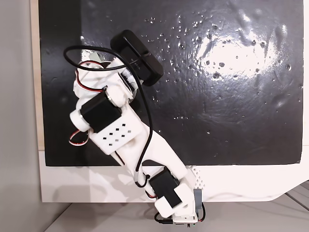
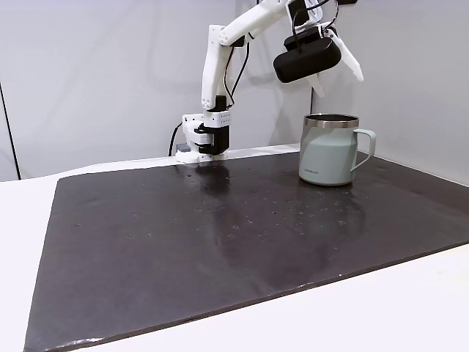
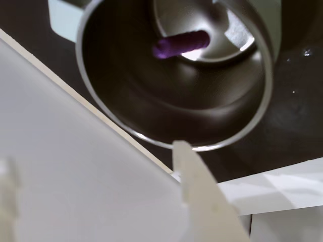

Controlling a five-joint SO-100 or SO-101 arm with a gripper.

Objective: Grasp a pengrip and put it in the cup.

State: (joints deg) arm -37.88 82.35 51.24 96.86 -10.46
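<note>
The cup (image 2: 327, 150) stands upright on the black mat at the right in a fixed view; it has a pale grey-green body, a silver rim and a side handle. From the wrist view I look straight down into its shiny inside (image 3: 151, 106). The purple pengrip (image 3: 181, 44) lies on its side at the cup's bottom. My gripper (image 2: 341, 84) hangs a little above the cup's mouth, open, with nothing between its white fingers (image 3: 199, 191).
The black mat (image 2: 220, 242) covers most of the white table and carries small shiny specks. The arm's base (image 2: 204, 139) stands at the mat's far edge, left of the cup. A grey wall rises close behind. From above, the arm (image 1: 116, 125) covers the cup.
</note>
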